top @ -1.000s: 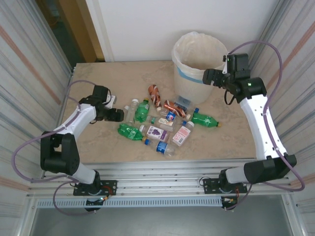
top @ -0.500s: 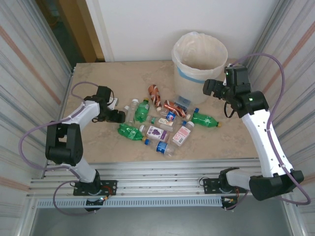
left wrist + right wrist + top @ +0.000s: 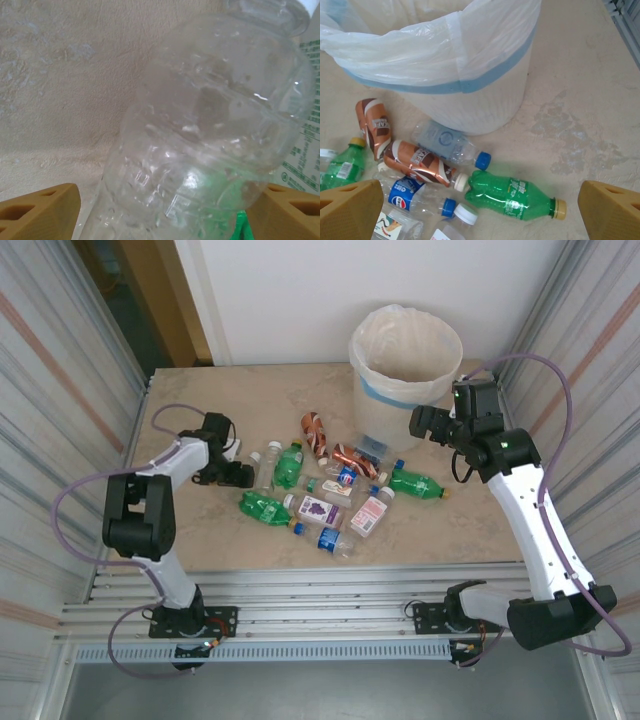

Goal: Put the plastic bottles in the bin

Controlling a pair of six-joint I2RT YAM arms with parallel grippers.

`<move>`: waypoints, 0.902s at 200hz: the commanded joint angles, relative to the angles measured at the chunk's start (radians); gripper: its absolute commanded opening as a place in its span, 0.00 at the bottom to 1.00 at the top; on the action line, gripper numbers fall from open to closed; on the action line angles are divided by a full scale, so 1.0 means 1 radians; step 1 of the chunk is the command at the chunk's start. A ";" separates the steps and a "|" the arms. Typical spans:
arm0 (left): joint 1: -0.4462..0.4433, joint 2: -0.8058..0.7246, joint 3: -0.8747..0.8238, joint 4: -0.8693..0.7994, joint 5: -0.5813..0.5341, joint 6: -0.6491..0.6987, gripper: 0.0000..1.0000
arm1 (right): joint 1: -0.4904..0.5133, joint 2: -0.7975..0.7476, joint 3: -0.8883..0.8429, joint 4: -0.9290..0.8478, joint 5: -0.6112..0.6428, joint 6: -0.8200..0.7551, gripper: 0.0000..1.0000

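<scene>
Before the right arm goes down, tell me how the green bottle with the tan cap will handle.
The green bottle lies on its side on the table, so a nudge would probably roll it. It looks empty, so likely light, and its thin wall may dent under the jaws. Its glossy surface could slip.

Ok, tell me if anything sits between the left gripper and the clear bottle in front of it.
Nothing visible does: the clear bottle lies right between the open fingers of the left gripper.
</scene>
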 commanded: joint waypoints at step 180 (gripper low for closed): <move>0.008 0.088 0.055 -0.023 -0.061 -0.021 0.52 | 0.008 -0.010 -0.034 0.041 -0.013 0.030 0.98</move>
